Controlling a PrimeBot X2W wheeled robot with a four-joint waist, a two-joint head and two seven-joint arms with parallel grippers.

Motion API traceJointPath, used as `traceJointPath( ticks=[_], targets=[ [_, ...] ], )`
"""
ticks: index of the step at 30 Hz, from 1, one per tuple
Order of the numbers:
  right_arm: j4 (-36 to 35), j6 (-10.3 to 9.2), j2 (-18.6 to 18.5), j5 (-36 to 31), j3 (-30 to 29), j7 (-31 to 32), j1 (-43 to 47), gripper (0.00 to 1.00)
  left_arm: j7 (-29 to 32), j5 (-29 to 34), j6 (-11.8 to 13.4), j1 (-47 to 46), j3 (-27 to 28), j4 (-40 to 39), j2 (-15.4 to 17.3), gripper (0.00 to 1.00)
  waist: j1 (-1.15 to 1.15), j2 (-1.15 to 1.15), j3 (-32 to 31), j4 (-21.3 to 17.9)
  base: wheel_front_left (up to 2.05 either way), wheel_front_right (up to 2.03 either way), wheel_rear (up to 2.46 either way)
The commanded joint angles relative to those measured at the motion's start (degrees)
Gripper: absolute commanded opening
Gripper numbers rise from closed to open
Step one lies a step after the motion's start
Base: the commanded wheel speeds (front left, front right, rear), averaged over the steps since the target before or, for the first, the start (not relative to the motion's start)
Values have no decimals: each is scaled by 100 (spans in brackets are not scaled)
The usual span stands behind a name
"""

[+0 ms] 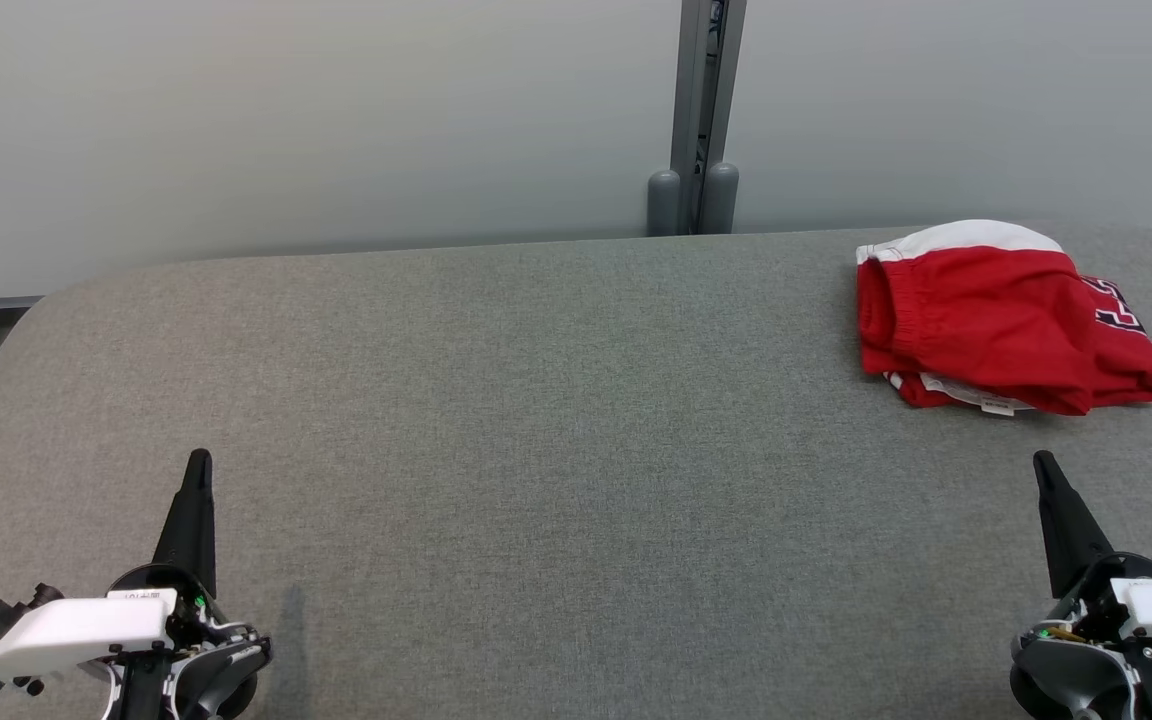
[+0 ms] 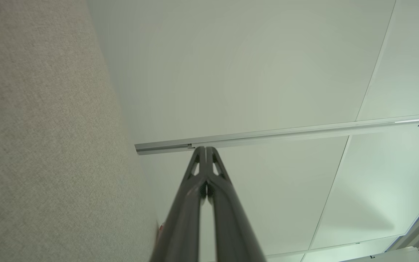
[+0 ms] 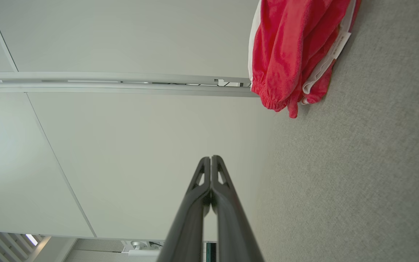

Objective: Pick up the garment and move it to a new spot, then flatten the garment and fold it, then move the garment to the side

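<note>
garment (image 1: 1006,320) folded, far right of table (image 1: 536,400) | left claw (image 1: 199,462) closed, empty, pointing forward | right claw (image 1: 1043,464) likewise

The head view looks forward and down over the table (image 1: 536,400) to the wall (image 1: 286,100). Both wrist views sit low, rolled sideways, facing that wall; the right shares the garment (image 3: 289,47) with the head view.

Tapered dark fingers (image 1: 191,520), white wrist housings (image 1: 76,625), small green lights (image 1: 199,602)
</note>
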Motion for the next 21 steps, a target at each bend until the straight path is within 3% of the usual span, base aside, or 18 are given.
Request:
traceJointPath(
  ticks=[1,21],
  targets=[
    [13,4,-8,-4,-10,18,-46,0,20,-7,-43,-55,21,-16,30,0,0,0,0,0,0,0,0],
    [13,4,-5,-16,-18,24,-47,0,19,-7,-43,-55,20,-16,31,0,0,0,0,0,0,0,0]
  ],
)
